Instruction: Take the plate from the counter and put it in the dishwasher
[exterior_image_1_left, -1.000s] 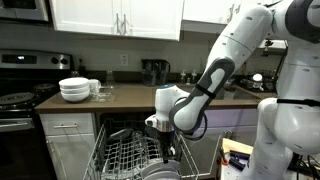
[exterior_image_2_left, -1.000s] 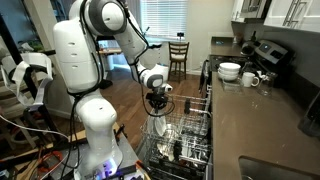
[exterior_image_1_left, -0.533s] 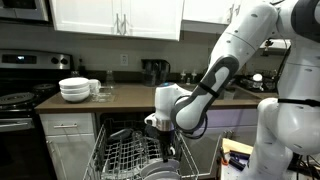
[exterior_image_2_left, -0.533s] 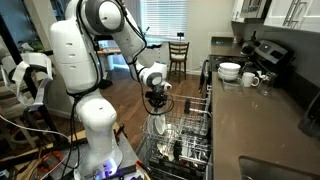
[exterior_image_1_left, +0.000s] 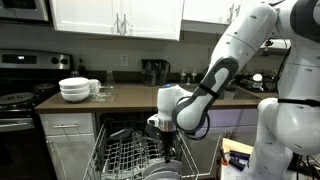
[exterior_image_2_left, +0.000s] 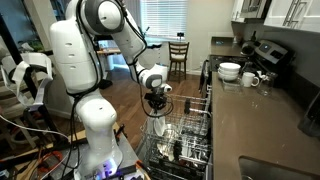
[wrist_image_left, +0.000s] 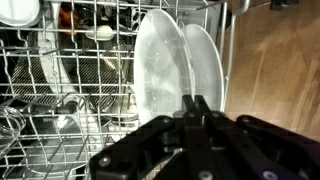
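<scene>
Over the dishwasher rack (wrist_image_left: 60, 95), closed jaws pinch the plate (wrist_image_left: 207, 60), hiding its rim.

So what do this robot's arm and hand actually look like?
The arm is built from smooth, rounded, glossy white shells with dark bands at the joints. What looks like a thin dark cable loops out near the wrist. The hand is black and blocky, ending in two flat black fingers. No markings are readable.
</scene>
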